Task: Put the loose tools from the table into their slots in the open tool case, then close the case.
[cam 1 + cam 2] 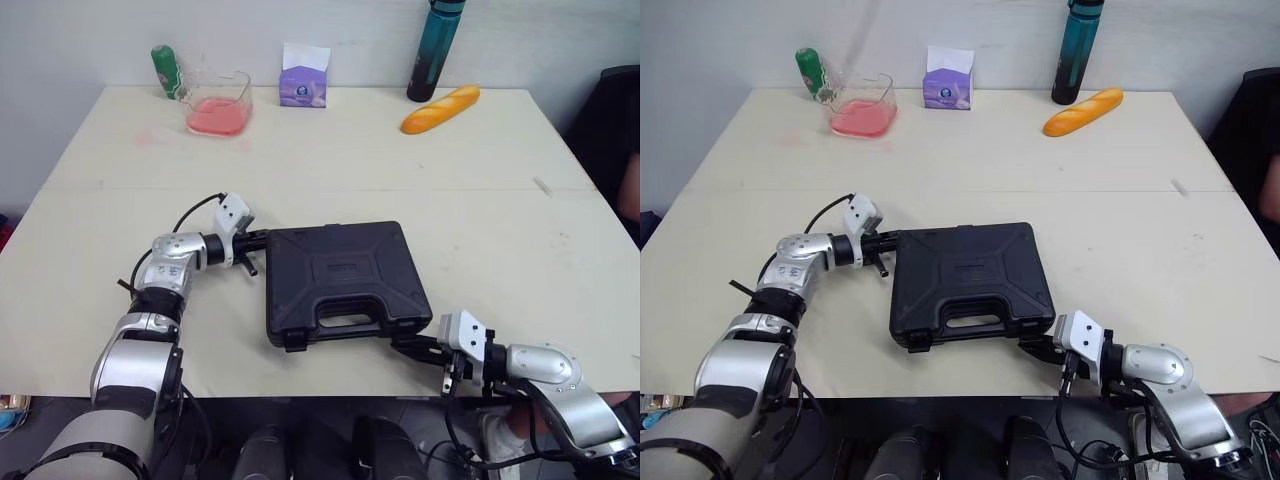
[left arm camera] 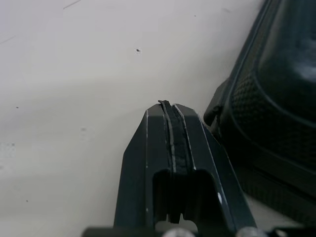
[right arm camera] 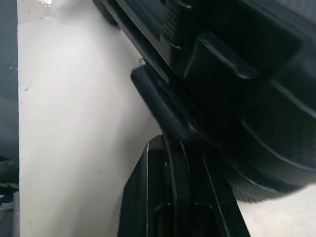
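The black tool case [image 1: 340, 280] lies shut on the cream table [image 1: 330, 170], its handle facing the near edge. My left gripper [image 1: 262, 240] is shut and empty, its tip against the case's far left corner [image 2: 219, 106]. In the left wrist view its fingers [image 2: 174, 129] are pressed together beside the case wall. My right gripper [image 1: 405, 345] is shut too, touching the case's near right corner at a latch [image 3: 163, 106]. No loose tools lie on the table.
At the back of the table stand a green bottle [image 1: 167, 71], a clear container with pink contents [image 1: 219, 106], a purple tissue box [image 1: 303, 83], a teal bottle [image 1: 435, 50] and a bread loaf [image 1: 440, 108]. A dark chair [image 1: 615, 130] is at the right.
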